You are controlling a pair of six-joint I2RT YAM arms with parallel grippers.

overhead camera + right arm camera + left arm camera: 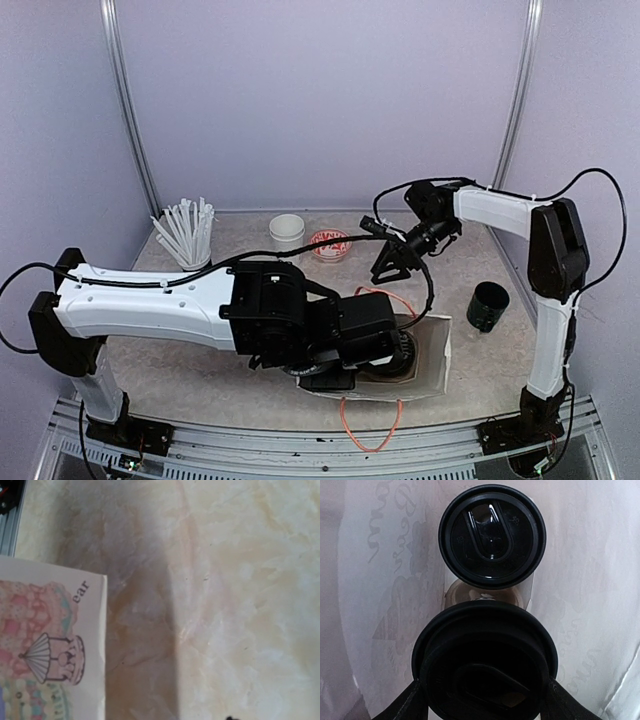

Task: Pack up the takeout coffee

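Note:
One of two takeout coffee cups with round black lids stands inside a white paper bag in front of the arms; the other is held up over its place. In the left wrist view, the far lid sits upright deeper in the bag. The near lid fills the bottom of the view between my left gripper's fingers. My left gripper reaches into the bag and is shut on the near cup. My right gripper hangs open and empty above the table behind the bag. Its wrist view shows the bag's printed side and the marbled table.
A cup of white straws stands at the back left. A white tub and a red patterned dish sit at the back middle. A black pot stands right of the bag. The bag's orange cord handle hangs over the near edge.

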